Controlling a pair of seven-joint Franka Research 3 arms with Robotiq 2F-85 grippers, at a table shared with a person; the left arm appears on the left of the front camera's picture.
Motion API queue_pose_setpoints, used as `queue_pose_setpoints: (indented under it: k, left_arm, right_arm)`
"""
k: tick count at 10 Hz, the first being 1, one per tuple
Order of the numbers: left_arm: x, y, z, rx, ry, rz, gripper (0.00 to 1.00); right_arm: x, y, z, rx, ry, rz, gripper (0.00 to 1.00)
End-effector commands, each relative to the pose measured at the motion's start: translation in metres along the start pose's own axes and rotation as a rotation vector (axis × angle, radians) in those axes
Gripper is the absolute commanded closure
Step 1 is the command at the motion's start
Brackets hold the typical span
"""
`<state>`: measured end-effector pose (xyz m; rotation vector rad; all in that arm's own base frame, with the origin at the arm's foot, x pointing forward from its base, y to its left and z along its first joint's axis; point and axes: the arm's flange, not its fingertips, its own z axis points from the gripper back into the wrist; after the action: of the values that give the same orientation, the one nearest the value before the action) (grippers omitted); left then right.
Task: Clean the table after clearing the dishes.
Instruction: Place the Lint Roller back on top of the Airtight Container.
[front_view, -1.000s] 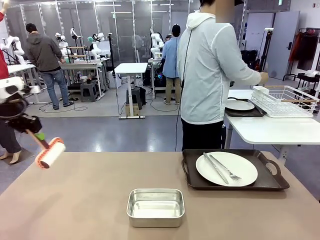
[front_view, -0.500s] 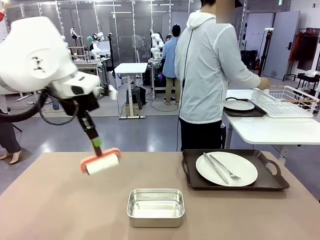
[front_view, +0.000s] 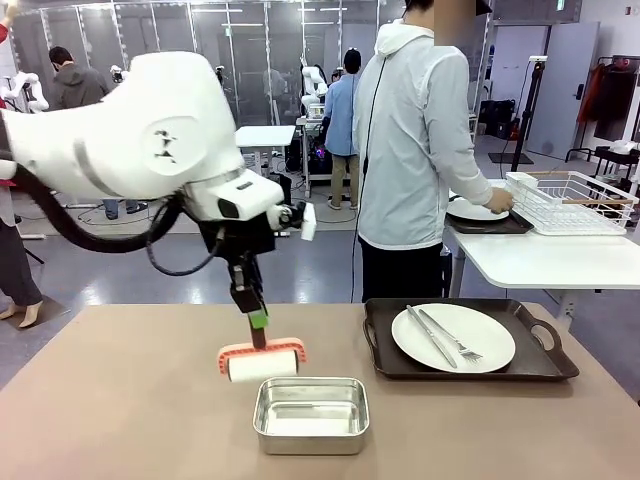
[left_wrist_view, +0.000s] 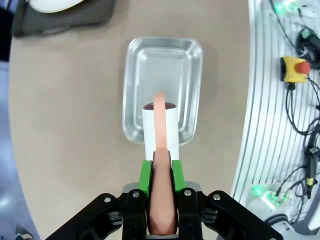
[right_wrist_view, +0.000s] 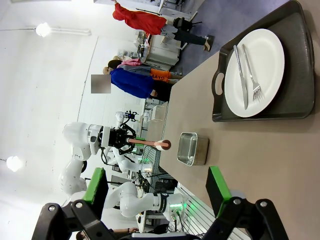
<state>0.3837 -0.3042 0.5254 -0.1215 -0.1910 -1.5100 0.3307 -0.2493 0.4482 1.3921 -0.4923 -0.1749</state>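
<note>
Steel pan (front_view: 311, 414) at the near middle of the table (front_view: 130, 400) – bare metal inside, nothing in it. To the right, a dark tray (front_view: 385, 360) carries one of the dishes: a white plate (front_view: 490, 335) with a knife and fork (front_view: 440, 335) laid across it. Over on the small white table (front_view: 540, 262) sits a second tray (front_view: 500, 226) with another plate (front_view: 478, 210), right beside a wire rack (front_view: 575, 200). The person stands there, back to the robot, with a hand (front_view: 503, 200) at that plate's edge.

The taupe top is bare between the pan and the tray. Behind it lies a grey floor, with other benches and people farther off.

Left gripper (front_view: 256, 320) – jaws clamped tight on the handle of a lint roller (front_view: 262, 361), which points down. Its white roll sits at the pan's far rim, well left of the plated tray. The left wrist view has the green pads squeezing the orange handle, gripper (left_wrist_view: 161, 175) above, roll (left_wrist_view: 160, 127) overlapping the pan's end. Whether the roll touches anything I cannot tell.

Right gripper (right_wrist_view: 156, 185) – fingers spread wide with nothing between them, and the tray with its plate well beyond them.
</note>
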Motion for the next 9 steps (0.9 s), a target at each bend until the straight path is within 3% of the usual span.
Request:
queue_pose_setpoints:
  k: [1,5,9]
  left_arm:
    - [0.021,0.009,-0.005,-0.058,0.016,-0.064,0.8]
    - [0.059,0.023,-0.036,-0.108,0.055,-0.156,0.8]
    - [0.056,0.051,-0.071,-0.156,0.06,-0.178,0.8]
  right_arm:
    - [-0.001,0.003,0.001,0.005,0.001,0.008,0.0]
    - [-0.001,0.003,0.001,0.005,0.001,0.008,0.0]
    - [-0.001,0.003,0.001,0.005,0.001,0.008,0.0]
